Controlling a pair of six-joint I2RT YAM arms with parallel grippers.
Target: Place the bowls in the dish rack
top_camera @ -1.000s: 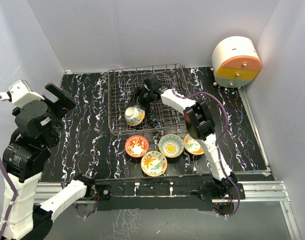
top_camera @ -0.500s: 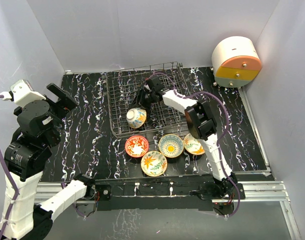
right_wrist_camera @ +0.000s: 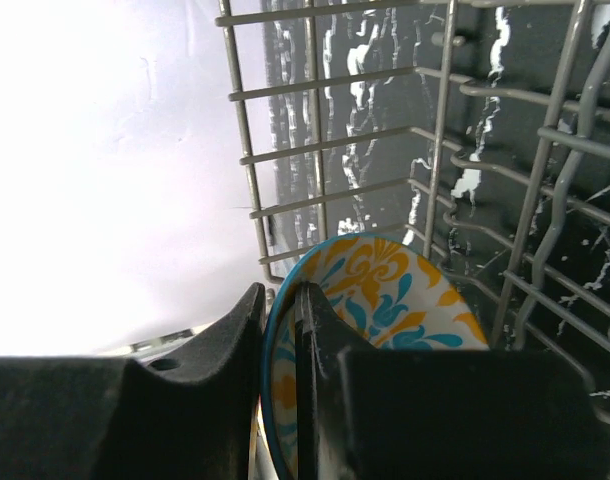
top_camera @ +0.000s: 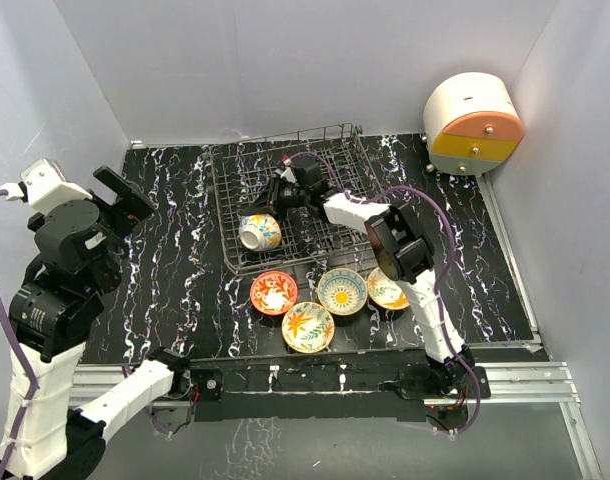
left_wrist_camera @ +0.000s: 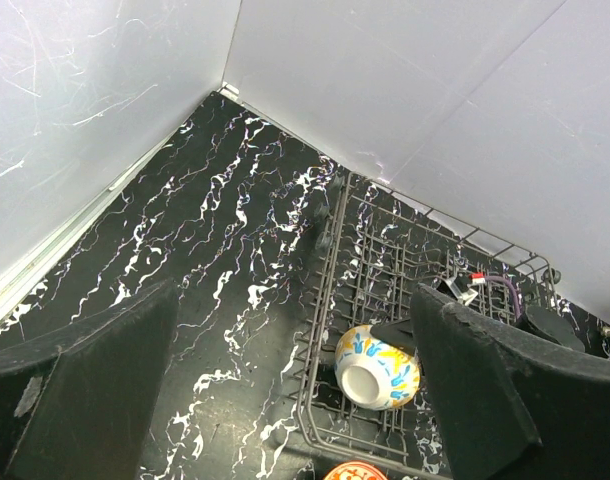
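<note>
The dish rack (top_camera: 228, 190) stands at the back middle of the black marbled table. One blue-and-yellow bowl (top_camera: 257, 232) lies tipped on its side in the rack's front left corner, foot toward the camera. My right gripper (top_camera: 269, 212) reaches into the rack and is shut on this bowl's rim (right_wrist_camera: 385, 300), one finger inside and one outside. Several more bowls sit upright in front of the rack: a red one (top_camera: 273, 292), an orange-green one (top_camera: 308, 326), another (top_camera: 342, 290), and a cream one (top_camera: 386, 290). My left gripper (top_camera: 120, 200) is held high at the left, open and empty.
A round white, orange and yellow drawer unit (top_camera: 473, 122) stands in the back right corner. Grey walls close in the table on three sides. The right arm's forearm (top_camera: 395, 245) hangs over the cream bowl. Rack wires (right_wrist_camera: 440, 150) surround the right gripper.
The right gripper's fingers closed onto the bowl's rim. The bowl tipped further onto its side and shifted left in the rack, and the rack turned slightly. The left arm stayed still.
</note>
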